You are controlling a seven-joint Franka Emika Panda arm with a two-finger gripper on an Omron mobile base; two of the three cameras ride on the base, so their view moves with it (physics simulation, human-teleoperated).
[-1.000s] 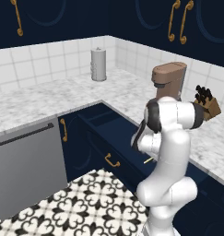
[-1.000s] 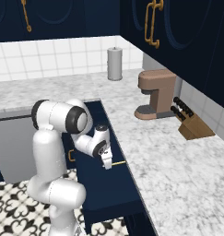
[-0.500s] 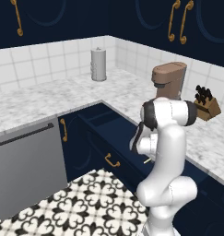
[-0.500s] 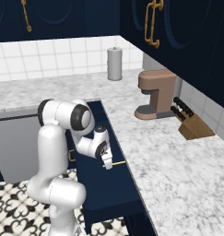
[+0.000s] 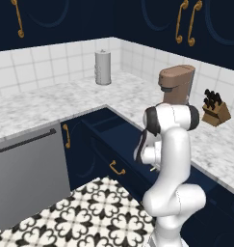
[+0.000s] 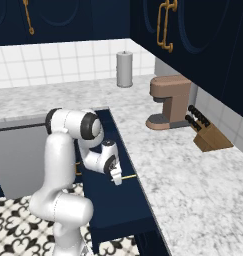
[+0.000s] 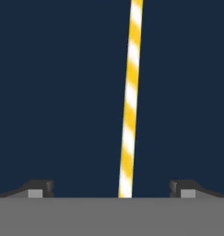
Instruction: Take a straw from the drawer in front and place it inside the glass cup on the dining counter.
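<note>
Hand (image 7: 111,190) spread over straw (image 7: 130,97) in open drawer (image 6: 110,200)
We'd drop straight down, straw centred between fingertips (image 7: 39,188), then pinch gently so it doesn't roll

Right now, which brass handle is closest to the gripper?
The short curved brass handle on the open drawer front, to the left of the gripper. The vertical one beside the dishwasher panel and the upper-cabinet pulls sit farther off.
</note>
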